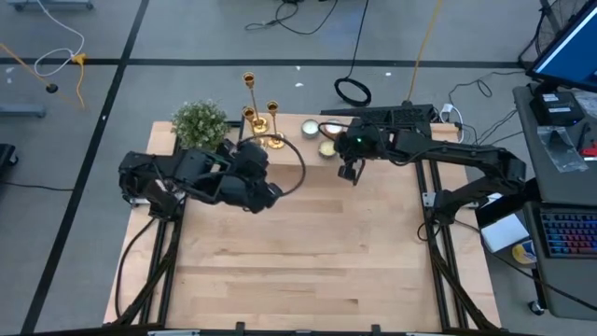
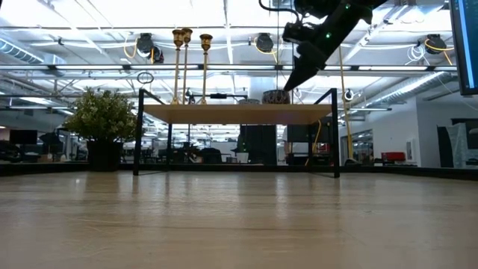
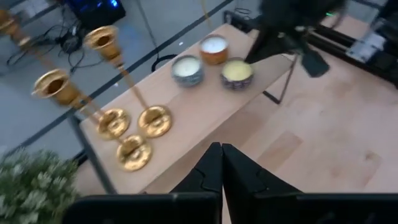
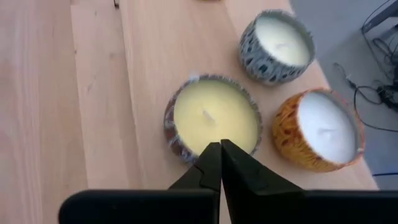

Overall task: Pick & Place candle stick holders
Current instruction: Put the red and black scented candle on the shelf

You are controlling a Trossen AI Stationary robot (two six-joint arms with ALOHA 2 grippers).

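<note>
Three gold candle stick holders [image 1: 252, 119] stand on their round bases [image 3: 134, 151] on a raised wooden shelf [image 2: 239, 113] at the table's far edge. They also show in the low view [image 2: 186, 67]. My left gripper [image 3: 222, 168] is shut and empty. It hangs over the table just near of the shelf and points toward the holders. My right gripper [image 1: 348, 174] is shut and empty. It hangs at the right side of a yellow candle in a tin [image 4: 214, 118], a little above the tin's rim, as the low view [image 2: 291, 84] shows.
A green bushy plant [image 1: 199, 123] stands at the shelf's left end. Two more candle tins, one blue-patterned [image 4: 278, 45] and one orange [image 4: 320, 127], stand beside the yellow one at the shelf's right end. The bare wooden table [image 1: 298, 261] spreads toward the near edge.
</note>
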